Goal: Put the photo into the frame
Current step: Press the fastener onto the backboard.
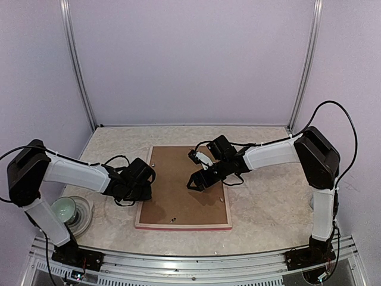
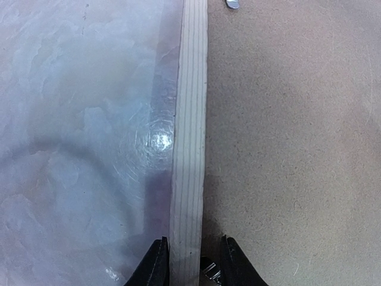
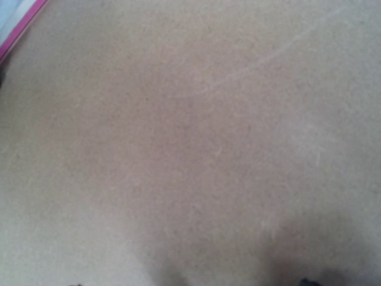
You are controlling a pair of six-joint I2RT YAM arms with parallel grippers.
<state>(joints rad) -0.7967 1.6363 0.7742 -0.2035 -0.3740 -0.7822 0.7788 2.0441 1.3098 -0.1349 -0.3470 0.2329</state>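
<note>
The frame (image 1: 181, 225) lies face down on the table, its pink moulding showing along the near edge. A brown backing board (image 1: 178, 193) fills it. The photo is hidden. My left gripper (image 1: 143, 179) is at the frame's left rail (image 2: 189, 119), open. Its jaws straddle the pale rail: the left finger (image 2: 156, 262) touches it, the right finger (image 2: 233, 262) stands apart on the board (image 2: 286, 149) side. My right gripper (image 1: 196, 180) hangs low over the board (image 3: 190, 143), open, with its tips only just in view. A strip of pink frame edge (image 3: 21, 27) shows at the top left.
A small metal tab (image 2: 209, 271) sits between the rail and my left gripper's right finger; another tab (image 2: 232, 3) lies farther along. A green bowl on a plate (image 1: 64, 208) stands near the left arm's base. Marble tabletop (image 1: 268, 196) surrounds the frame, with purple walls behind.
</note>
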